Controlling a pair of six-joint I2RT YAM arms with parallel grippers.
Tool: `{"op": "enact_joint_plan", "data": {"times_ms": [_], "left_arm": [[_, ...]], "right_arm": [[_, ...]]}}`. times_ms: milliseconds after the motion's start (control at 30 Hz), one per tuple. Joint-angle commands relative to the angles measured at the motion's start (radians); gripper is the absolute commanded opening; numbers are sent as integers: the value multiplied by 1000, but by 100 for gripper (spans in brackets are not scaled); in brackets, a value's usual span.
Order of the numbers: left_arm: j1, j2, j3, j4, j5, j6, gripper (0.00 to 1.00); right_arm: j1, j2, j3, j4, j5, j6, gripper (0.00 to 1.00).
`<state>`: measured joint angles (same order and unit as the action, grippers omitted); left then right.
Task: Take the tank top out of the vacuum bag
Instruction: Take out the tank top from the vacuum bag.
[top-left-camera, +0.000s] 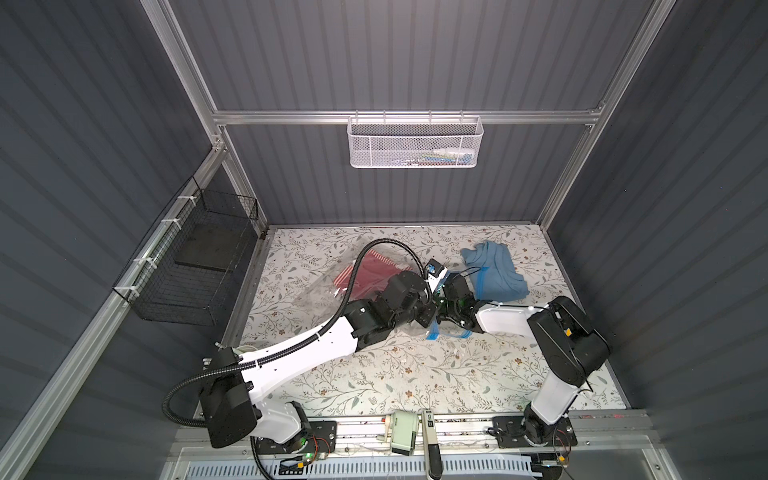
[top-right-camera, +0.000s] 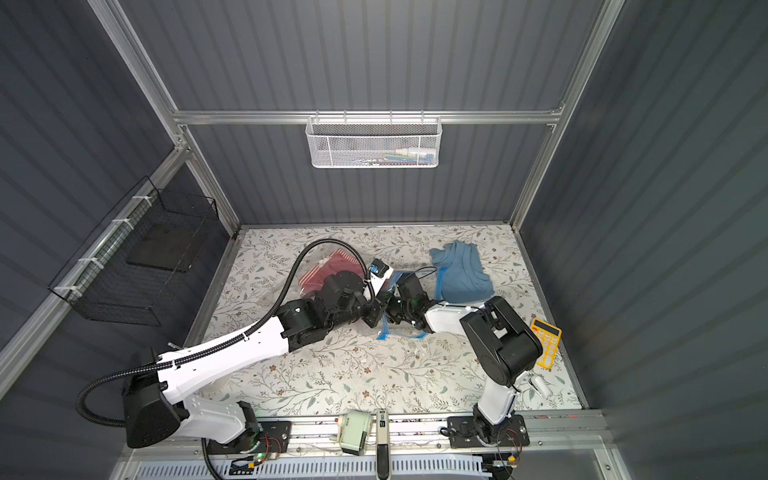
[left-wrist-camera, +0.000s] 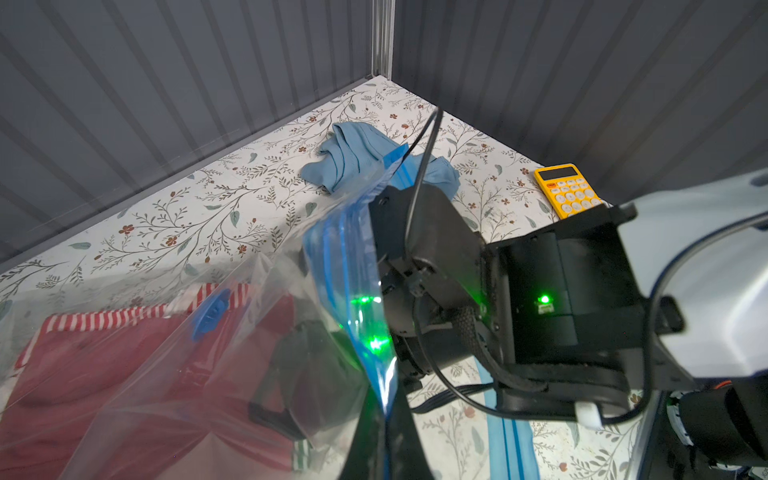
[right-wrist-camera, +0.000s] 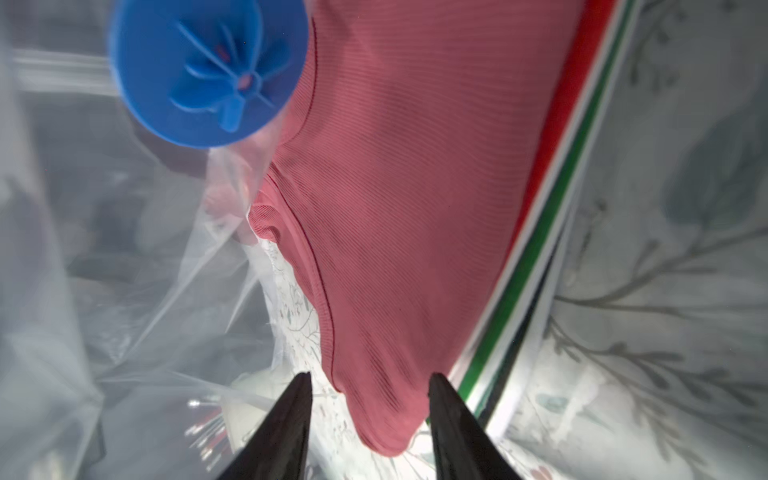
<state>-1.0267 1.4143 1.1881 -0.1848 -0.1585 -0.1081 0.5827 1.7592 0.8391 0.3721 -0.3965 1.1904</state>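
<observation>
Pink tank top (right-wrist-camera: 395, 208) in vacuum bag (right-wrist-camera: 124, 291) sits between right gripper (right-wrist-camera: 370, 376) tips.

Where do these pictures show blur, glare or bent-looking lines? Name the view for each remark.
Right wrist view: the blue valve cap is soft-edged, while the ribbing of the red top is sharp. Left wrist view: green lamp glare spots the bag. Both top views: the frame posts lean outward, a wide-angle look.

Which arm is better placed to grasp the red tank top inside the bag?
Right. The right gripper is inside the vacuum bag, jaws open around an edge of the tank top. The left gripper is shut on the zip strip.
</observation>
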Motion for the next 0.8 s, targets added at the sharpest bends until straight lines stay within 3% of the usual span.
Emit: {"op": "enact_joint_plan", "data": {"times_ms": [0, 767], "left_arm": [[4, -1, -6, 19, 12, 19, 0], [4, -13, -9, 8, 6, 16, 0]], "right_arm": [[-4, 19, 20, -8, 0, 5, 47], [1, 11, 4, -65, 4, 4, 46]]}}
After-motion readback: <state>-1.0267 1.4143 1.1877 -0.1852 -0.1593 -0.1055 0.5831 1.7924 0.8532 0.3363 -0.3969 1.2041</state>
